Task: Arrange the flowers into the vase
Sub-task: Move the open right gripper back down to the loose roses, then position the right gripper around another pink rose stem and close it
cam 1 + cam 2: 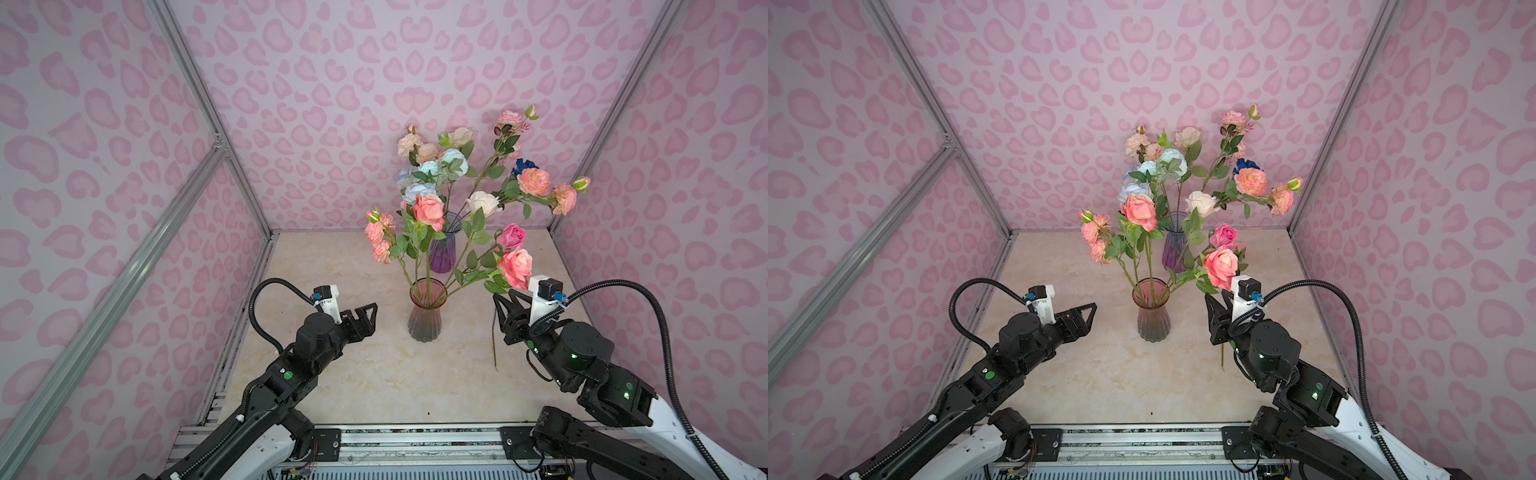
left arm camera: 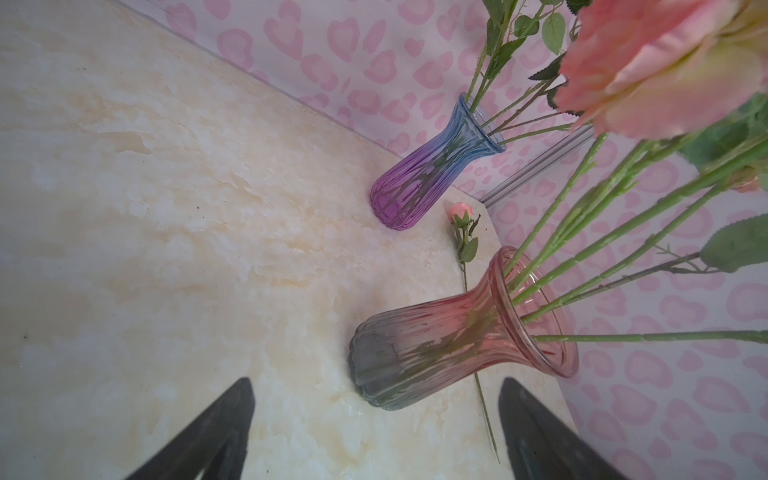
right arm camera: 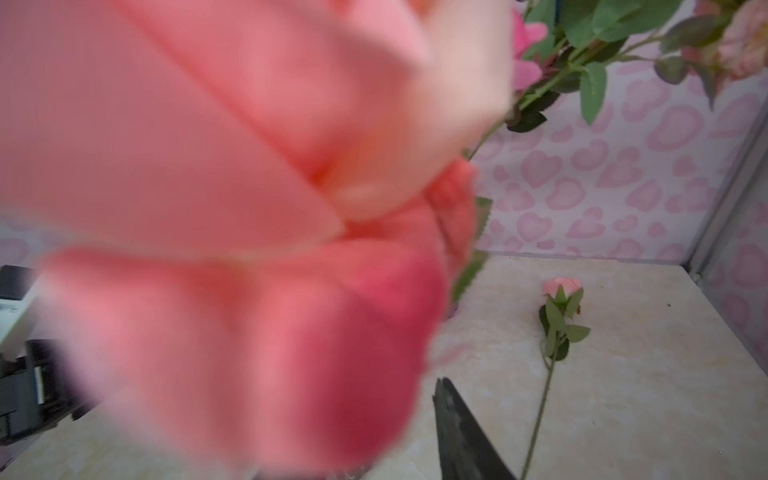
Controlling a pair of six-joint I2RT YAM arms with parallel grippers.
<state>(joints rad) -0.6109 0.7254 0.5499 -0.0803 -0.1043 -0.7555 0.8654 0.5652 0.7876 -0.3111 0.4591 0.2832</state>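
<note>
Table point(image 1: 374, 386): pale marble top. The pink vase point(image 1: 427, 312) stands upright near its middle, and every place below is given from it.
Flowers point(image 1: 428, 210): pink and peach blooms on long green stems, standing in the pink vase. They fan outward, probably because its flared mouth lets them lean.
Left gripper point(image 1: 371, 316): level with the pink vase, on its left and apart from it. The jaws are spread wide and empty, seemingly ready to steady the glass.
Right gripper point(image 1: 504, 296): to the right of the pink vase. The jaws are partly parted with nothing seen between them.
Purple vase point(image 1: 443, 253): directly behind the pink vase. It holds the taller cream, pale blue and deep blue stems.
Drooping rose point(image 1: 515, 268): leans out of the pink vase to its right, just above the right gripper, and fills most of the right wrist view.
Loose rosebud point(image 3: 563, 286): lies flat on the table to the right of the pink vase, below the right gripper. It is likely the next stem to lift.
</note>
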